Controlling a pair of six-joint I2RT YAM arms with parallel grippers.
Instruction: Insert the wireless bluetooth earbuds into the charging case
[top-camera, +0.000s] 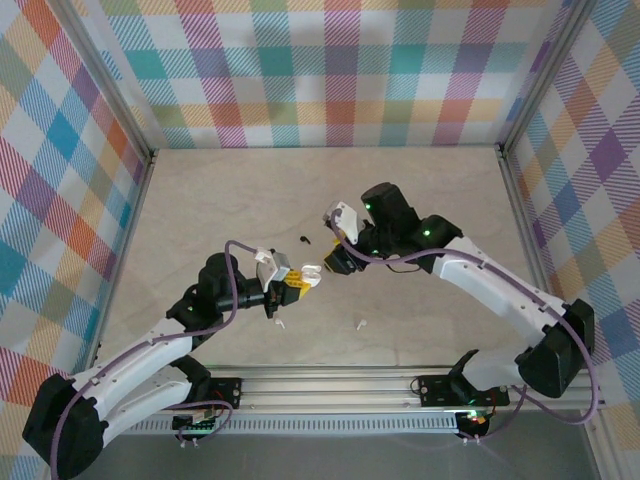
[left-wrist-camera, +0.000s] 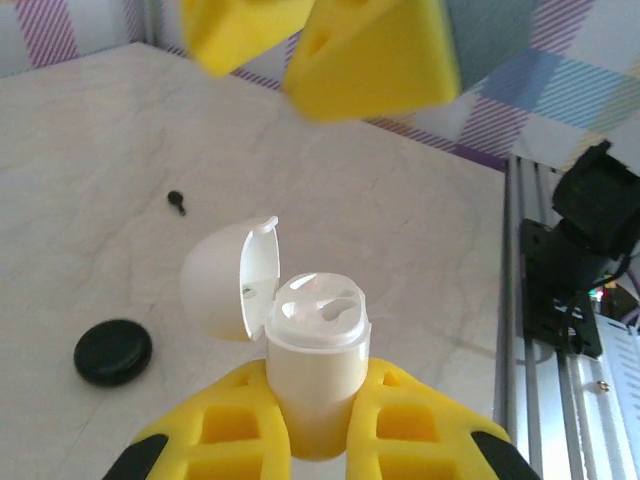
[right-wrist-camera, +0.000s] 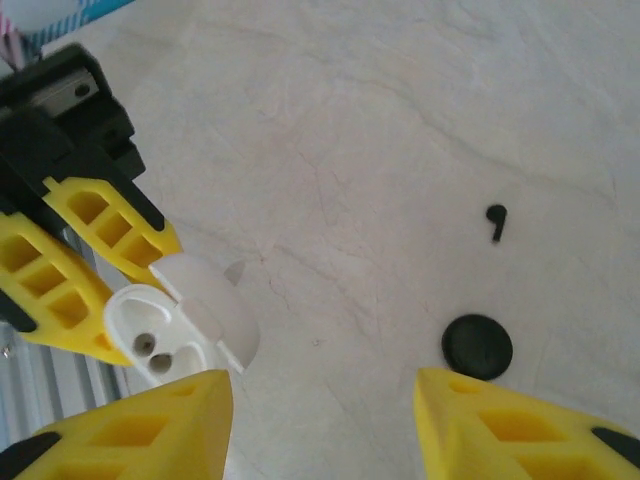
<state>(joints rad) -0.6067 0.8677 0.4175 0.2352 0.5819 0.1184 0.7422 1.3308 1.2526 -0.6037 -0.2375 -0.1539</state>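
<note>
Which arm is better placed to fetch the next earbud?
Right. The left pincer is shut on the open, empty white case; the right pincer is open, holding nothing, close by that case.

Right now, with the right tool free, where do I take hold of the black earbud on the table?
I'd take the black earbud by its rounded head, straight down from above with the right tool. It lies flat on the table, apart from the black case, so both sides are free.
</note>
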